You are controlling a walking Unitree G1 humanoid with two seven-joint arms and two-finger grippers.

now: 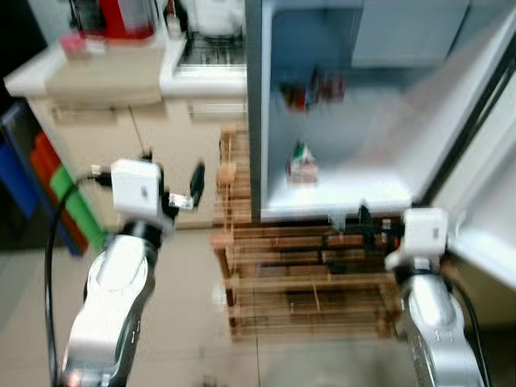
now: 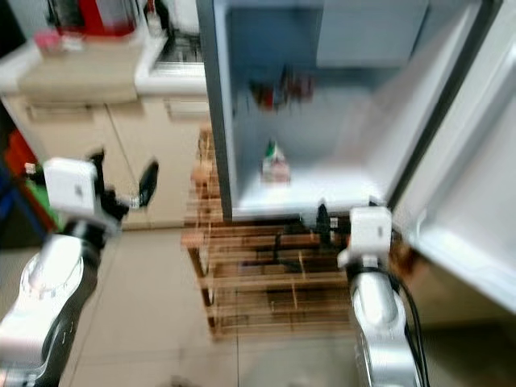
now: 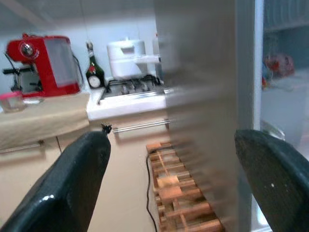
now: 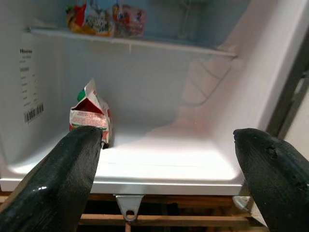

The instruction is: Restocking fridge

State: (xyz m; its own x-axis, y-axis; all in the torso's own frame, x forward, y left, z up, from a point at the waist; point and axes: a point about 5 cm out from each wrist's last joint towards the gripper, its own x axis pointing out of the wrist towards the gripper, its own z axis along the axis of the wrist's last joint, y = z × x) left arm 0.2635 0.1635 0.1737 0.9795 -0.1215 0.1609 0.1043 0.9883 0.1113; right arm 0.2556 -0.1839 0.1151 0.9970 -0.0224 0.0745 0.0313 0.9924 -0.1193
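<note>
Already open, the fridge waits with both grippers empty

Nearest the camera, the left gripper (image 1: 184,193) hangs spread and holding nothing, off to the robot's left of the fridge (image 1: 339,121), facing the cabinet fronts, so it plays no part for now. The right gripper (image 1: 367,224) is also released and empty, held low just before the fridge's bottom lip, above the wooden rack (image 1: 298,274) on which the fridge stands; from there it looks straight into the lowest compartment, probably lined up to reach in. On that bottom shelf a small carton (image 4: 90,113) stands upright toward the left wall, leaving the rest of the shelf for new stock. Higher up, colourful packets (image 4: 104,20) sit on the upper shelf. Farther off to the left, the bench (image 1: 97,72) carries a red appliance (image 3: 46,65) beside a stove with a white pot (image 3: 128,58).
</note>
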